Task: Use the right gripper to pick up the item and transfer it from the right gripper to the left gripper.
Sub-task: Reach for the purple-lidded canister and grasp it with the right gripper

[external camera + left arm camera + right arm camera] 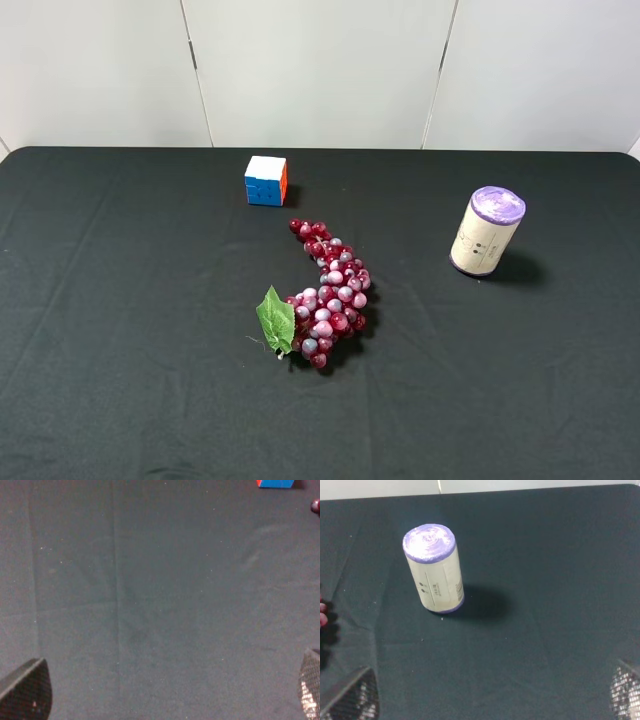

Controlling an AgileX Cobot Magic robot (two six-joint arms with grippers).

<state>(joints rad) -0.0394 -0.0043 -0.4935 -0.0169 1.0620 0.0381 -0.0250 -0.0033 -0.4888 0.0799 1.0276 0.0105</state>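
Cream canister (486, 232) with purple caps stands upright on the black cloth (120, 300), right side, well apart from the grape bunch (330, 295) and the cube (266, 181) — its dark print is too small to read. Right gripper (490, 692) has its fingers spread wide, holding nothing, clear of the canister. Left gripper (167, 682) — fingers also apart, over the cloth.

Item (486, 232) stands clear; grapes (328, 295) & cube (266, 181) well apart.

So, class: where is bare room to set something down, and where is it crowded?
Bare: the left of the table, beside the cube and grape bunch; the front strip below the grapes; the gap between grapes and canister. Crowded: mid-table, around cube and grapes.
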